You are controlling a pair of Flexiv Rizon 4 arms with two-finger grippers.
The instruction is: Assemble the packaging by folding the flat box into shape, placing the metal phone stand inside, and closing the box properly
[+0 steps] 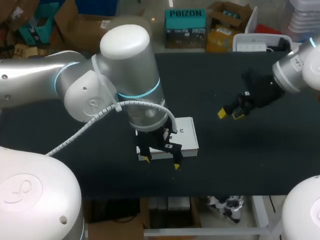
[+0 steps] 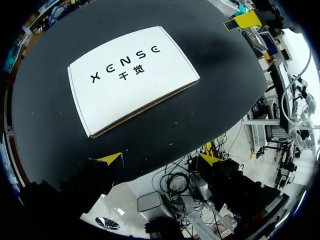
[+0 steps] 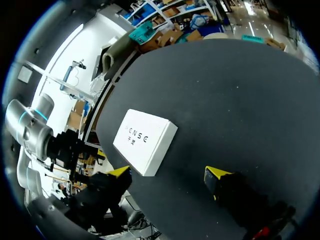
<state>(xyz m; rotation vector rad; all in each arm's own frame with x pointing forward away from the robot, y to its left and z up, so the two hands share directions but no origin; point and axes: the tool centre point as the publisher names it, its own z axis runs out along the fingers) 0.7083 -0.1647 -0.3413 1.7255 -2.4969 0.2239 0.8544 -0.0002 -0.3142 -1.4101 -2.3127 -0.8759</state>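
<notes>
Left gripper (image 1: 161, 161): fingers spread, nothing between them. In the head view it sits just below centre frame, and its yellow tips overlap the near edge of the white box (image 1: 186, 137). I can't tell from that view whether they touch it.

In the left wrist view the same gripper (image 2: 160, 160) is spread wide. The box (image 2: 132, 77) lies ahead of the tips and apart from them. It lies flat on the black bench (image 2: 210, 65), lid up and closed, with dark lettering on the lid. One lower side edge shows brown.

Right gripper (image 1: 230, 115): also spread, holding nothing. In the head view it is right of centre, over bare bench (image 1: 225, 165) and well apart from the box. The right arm (image 1: 295, 67) comes in from the upper right of the frame. The left arm (image 1: 100, 80) comes in from the left and covers the far-left part of the box.

In the right wrist view the gripper (image 3: 167, 174) has both yellow tips apart, and the box (image 3: 145, 140) is ahead of it, nearer one finger than the other. It rests flat on the bench (image 3: 225, 90) near the bench's edge. The left arm (image 3: 30, 131) shows beyond the box.
</notes>
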